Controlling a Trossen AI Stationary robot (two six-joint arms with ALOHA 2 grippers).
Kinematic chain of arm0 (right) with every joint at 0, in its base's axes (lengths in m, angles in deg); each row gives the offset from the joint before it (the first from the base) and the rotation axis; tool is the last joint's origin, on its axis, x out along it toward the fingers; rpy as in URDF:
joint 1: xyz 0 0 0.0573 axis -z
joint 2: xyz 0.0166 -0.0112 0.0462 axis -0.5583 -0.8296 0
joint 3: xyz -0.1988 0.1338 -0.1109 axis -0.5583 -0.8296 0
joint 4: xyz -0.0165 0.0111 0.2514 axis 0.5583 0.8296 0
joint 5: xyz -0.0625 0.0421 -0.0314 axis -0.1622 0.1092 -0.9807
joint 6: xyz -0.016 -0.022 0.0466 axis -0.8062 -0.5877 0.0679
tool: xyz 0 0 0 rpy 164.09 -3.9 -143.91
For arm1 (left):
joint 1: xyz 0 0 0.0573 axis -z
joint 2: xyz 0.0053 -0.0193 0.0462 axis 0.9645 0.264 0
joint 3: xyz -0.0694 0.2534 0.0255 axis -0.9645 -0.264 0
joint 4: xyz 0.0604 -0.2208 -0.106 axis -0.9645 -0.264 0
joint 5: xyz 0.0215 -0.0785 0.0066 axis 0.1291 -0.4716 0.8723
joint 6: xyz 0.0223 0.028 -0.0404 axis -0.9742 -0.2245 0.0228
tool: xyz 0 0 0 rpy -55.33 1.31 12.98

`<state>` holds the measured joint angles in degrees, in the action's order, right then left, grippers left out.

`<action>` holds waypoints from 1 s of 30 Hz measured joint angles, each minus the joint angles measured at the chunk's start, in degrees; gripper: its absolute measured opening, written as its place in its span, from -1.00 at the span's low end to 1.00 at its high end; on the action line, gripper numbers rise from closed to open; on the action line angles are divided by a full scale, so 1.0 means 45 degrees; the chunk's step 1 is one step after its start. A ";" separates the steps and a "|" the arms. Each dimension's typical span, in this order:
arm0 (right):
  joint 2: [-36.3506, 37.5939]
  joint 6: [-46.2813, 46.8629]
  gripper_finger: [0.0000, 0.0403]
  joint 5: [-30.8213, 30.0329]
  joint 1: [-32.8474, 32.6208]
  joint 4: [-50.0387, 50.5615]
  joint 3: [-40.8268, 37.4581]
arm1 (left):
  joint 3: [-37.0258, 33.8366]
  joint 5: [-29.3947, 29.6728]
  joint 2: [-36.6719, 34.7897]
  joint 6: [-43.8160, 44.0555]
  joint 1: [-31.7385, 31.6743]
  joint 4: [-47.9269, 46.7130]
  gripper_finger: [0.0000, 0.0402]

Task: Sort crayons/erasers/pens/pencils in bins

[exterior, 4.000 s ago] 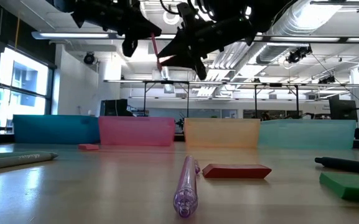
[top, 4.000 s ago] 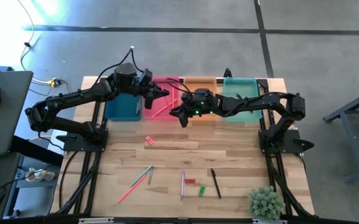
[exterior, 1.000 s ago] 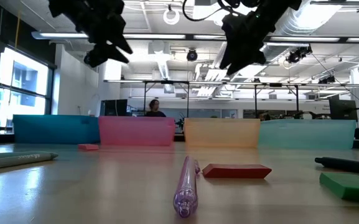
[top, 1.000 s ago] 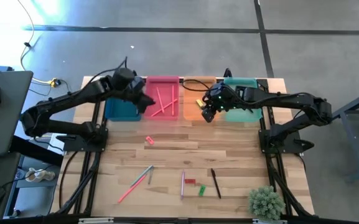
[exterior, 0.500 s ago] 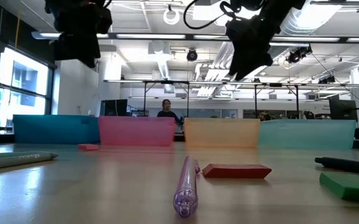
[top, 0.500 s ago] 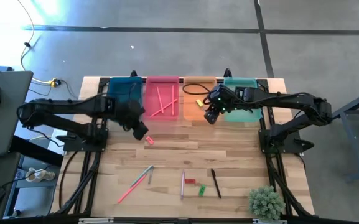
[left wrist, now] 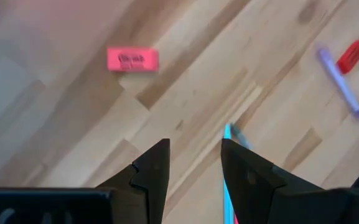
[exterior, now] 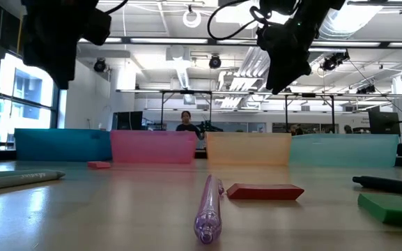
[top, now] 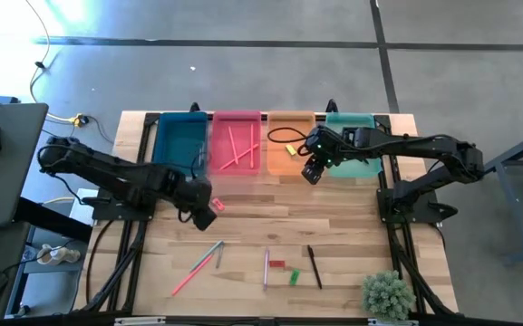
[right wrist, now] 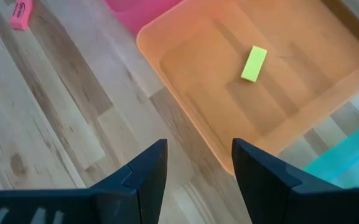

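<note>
The pink eraser [top: 217, 205] lies just to the right of the left gripper [top: 203, 214] in the high view. Beside the black pen [exterior: 207, 203], the green eraser [exterior: 393, 208] is cut off by the low view's edge. The left wrist view is motion-blurred.

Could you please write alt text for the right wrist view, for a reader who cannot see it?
The right gripper, open and empty, hovers at the near edge of the orange bin, which holds one yellow eraser. Past the bin lie bare wooden table, a corner of the pink bin, and a pink eraser.
</note>
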<state>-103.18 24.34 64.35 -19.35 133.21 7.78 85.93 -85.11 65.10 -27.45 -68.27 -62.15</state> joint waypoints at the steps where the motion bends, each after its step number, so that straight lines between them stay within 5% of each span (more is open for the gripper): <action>1: 0.0000 -0.0005 -0.15 0.0000 0.0000 0.0001 0.0000 | 0.0000 -0.0003 0.0183 0.0212 0.0260 0.0006 -0.35; 13: 0.0000 -0.0488 -0.15 0.0049 0.0000 0.0004 0.0000 | 0.0000 -0.0005 0.2398 0.3417 0.2795 0.1008 -0.35; 30: -0.0005 -0.0544 -0.15 0.0044 0.0000 0.0096 0.0000 | -0.0005 -0.0344 0.4182 0.5058 0.4431 0.2227 -0.35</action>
<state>-103.20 21.90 64.54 -19.35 133.64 7.78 85.91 -86.66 83.92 -4.69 -48.33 -52.13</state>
